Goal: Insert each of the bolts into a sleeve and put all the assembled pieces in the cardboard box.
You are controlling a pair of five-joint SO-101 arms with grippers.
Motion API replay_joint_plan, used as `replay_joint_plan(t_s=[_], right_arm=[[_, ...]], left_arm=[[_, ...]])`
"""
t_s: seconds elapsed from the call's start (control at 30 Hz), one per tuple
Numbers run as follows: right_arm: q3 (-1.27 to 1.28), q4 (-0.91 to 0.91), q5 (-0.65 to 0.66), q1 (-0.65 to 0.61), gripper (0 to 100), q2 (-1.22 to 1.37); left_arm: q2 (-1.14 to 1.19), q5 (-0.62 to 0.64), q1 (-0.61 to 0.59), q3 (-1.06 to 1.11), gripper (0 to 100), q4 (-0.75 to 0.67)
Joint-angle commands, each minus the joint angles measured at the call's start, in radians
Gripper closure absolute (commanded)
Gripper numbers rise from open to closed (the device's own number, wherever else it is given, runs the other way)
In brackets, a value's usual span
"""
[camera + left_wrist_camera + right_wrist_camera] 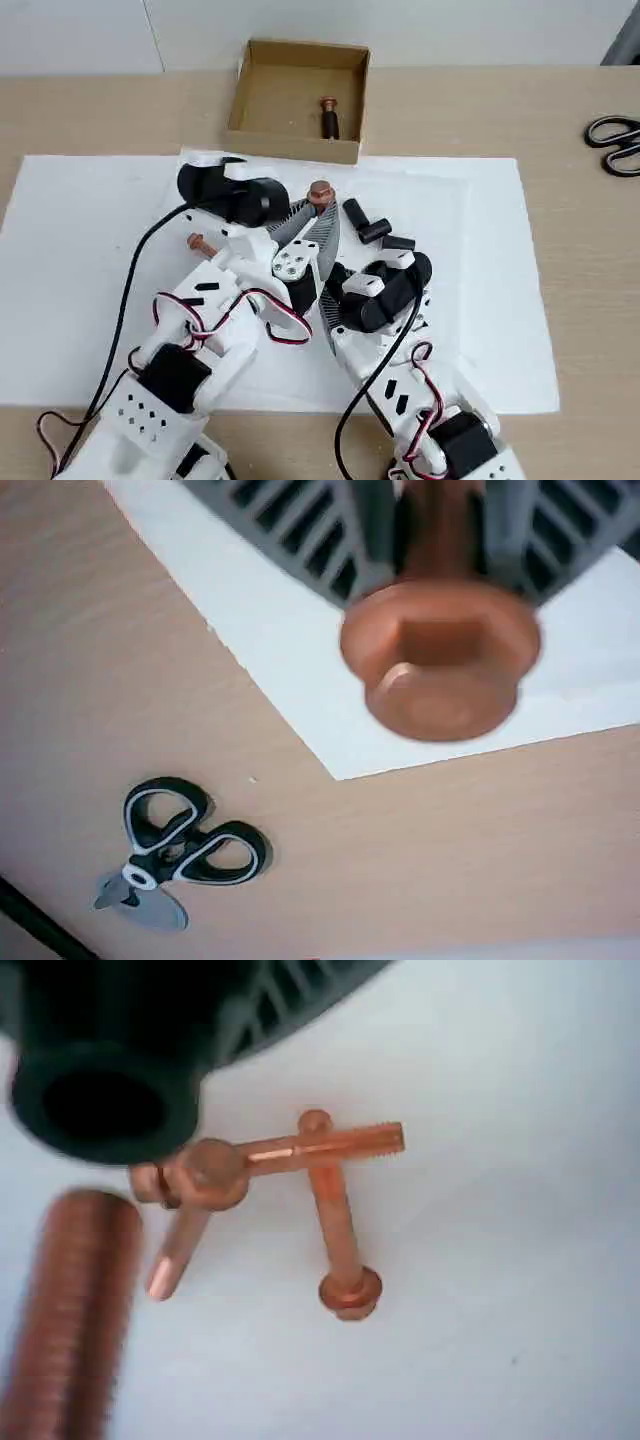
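My left gripper (pixel 315 215) (pixel 440 530) is shut on a copper bolt (pixel 320 191) (pixel 440 660), its grey fingers clamping the shank just behind the flanged head. My right gripper (pixel 320 285) sits close under it, partly hidden by the left arm, shut on a black sleeve (pixel 100 1100). In the right wrist view the sleeve's open bore faces the camera. A threaded copper shank (pixel 70 1310) lies just beside it. Three loose bolts (pixel 300 1190) lie crossed on the white paper (pixel 470 300). Three spare black sleeves (pixel 375 229) lie to the right of the grippers.
The cardboard box (pixel 250 95) stands at the back of the table with one assembled piece (pixel 328 118) inside. Another loose bolt (pixel 200 243) shows left of the left arm. Black-handled scissors (pixel 615 145) (pixel 185 845) lie on the bare wood at far right.
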Motion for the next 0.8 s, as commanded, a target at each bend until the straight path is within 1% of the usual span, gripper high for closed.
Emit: replay_joint_plan(t_s=[0.0,0.13,0.4,0.53,0.77], right_arm=[[-0.009,-0.042,-0.011,-0.005,99.5,0.002],[-0.009,-0.045,-0.011,-0.004,99.5,0.002],[-0.009,-0.044,-0.011,-0.002,99.5,0.002],[-0.009,-0.044,-0.011,-0.002,99.5,0.002],[-0.008,-0.042,-0.009,-0.001,99.5,0.002]], left_arm=[[0.000,0.011,0.009,-0.005,100,-0.002],[0.000,0.011,0.048,0.018,100,0.017],[-0.002,0.003,0.049,0.036,100,0.023],[-0.008,-0.058,0.052,0.033,100,0.104],[-0.008,-0.112,0.055,-0.012,100,0.229]])
